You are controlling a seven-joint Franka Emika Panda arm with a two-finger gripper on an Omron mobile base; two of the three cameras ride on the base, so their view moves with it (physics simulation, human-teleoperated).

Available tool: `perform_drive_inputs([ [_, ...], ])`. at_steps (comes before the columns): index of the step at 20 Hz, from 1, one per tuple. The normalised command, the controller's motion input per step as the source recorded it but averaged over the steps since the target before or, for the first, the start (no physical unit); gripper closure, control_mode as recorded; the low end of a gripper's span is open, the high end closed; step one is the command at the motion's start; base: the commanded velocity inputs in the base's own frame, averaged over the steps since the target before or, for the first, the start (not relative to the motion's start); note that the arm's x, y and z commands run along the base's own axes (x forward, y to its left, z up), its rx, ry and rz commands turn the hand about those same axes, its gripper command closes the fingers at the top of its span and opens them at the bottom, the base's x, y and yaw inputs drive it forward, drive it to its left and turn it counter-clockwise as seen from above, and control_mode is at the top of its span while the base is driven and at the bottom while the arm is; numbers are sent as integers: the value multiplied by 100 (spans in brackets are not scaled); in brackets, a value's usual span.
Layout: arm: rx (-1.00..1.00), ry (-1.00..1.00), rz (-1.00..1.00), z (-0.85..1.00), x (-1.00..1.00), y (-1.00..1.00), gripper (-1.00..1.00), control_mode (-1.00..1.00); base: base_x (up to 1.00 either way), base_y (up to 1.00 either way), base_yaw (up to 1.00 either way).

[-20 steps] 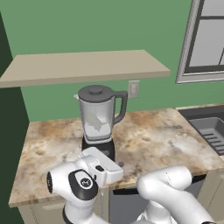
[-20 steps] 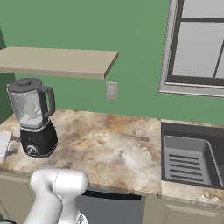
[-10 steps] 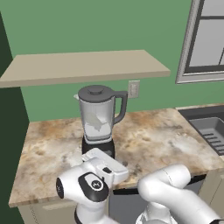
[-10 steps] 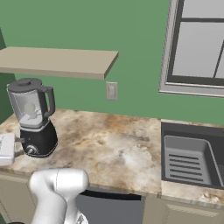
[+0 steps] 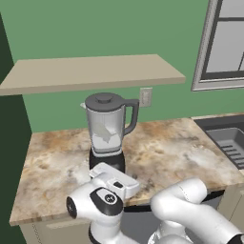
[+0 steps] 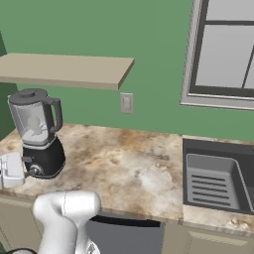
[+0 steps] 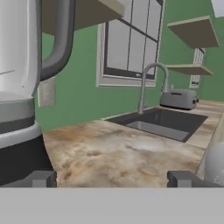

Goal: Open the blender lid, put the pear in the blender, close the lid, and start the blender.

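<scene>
While the arm folds low at the desk's front edge, the brown-and-cream marbled desk point(image 5: 57, 162) runs from a dark panel at 9 o'clock to the sink point(image 6: 213, 181) at 3 o'clock, backed by a green wall. One tan shelf point(image 5: 90, 71) hangs above, one pale outlet plate point(image 5: 146, 96) sits on the wall below it, and one grey-framed window point(image 6: 223, 49) stands over the sink.

One blender point(image 5: 108, 131) stands on the desk under the shelf, at about 9 o'clock of the left base view's centre, its handle towards 3 o'clock and its black base on the marble. One blender lid point(image 5: 104, 100) sits closed on the jar top. I cannot tell where the pear lies; nothing yellow-green is plain on the desk.

The gripper point(image 7: 113, 178) hangs released, its two dark tips well apart, low by the blender's base and looking along the desk towards a curved tap point(image 7: 151, 83) and one toaster point(image 7: 179, 99) at 2 o'clock. In the left base view the white hand lies just before the black base, partly covering it.

Against half a second ago, the hand has drawn nearer the blender in the right base view, and the elbow joint has shifted slightly; blender, lid and desk are unmoved
</scene>
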Motion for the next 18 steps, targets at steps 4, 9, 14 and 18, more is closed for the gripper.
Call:
perform_drive_inputs([
  [4, -1, 0, 0, -18, 7, 33, -100, -100, 0, 0, 0],
  [9, -1, 0, 0, -8, 1, 24, -100, -100, 0, 0, 0],
  [14, 0, 0, 0, 0, 13, 1, -100, -100, 0, 0, 0],
  [18, 0, 0, 1, 0, 9, -6, -100, -100, 0, 0, 0],
])
